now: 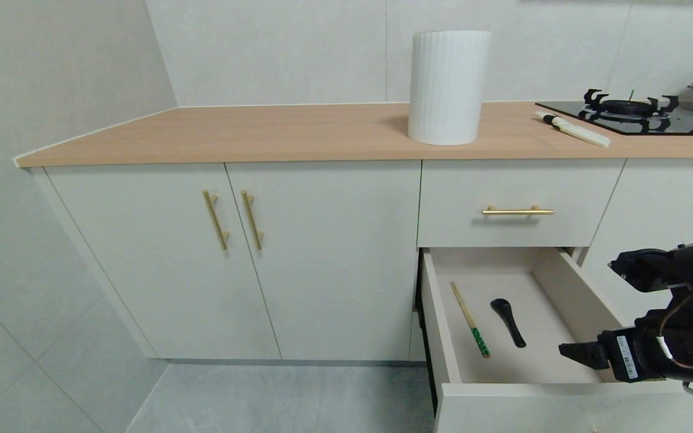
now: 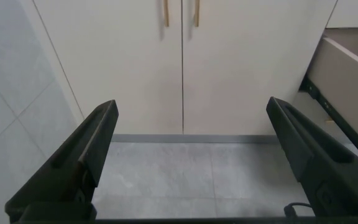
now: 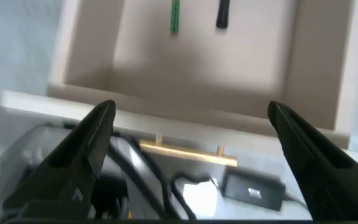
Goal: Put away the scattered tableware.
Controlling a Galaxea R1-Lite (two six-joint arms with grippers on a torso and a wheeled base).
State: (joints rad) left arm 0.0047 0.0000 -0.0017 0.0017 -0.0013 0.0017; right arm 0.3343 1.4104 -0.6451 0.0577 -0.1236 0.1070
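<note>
right gripper (image 3: 189,109) gapes empty by the open drawer (image 1: 440,325) holding chopsticks (image 1: 470,325) and spoon (image 1: 508,322); left gripper (image 2: 191,109) open, empty too. likely best: push the drawer front squarely.

No text, number, brand or sign is legible in any view. One print-bearing item noted: a white sticker (image 1: 623,352) on the body of the right gripper (image 1: 587,307), seen from the head view, carrying fine dark marks that look like barcode lines. The marks are too small to read, and I cannot tell whether any characters stand among them.
</note>
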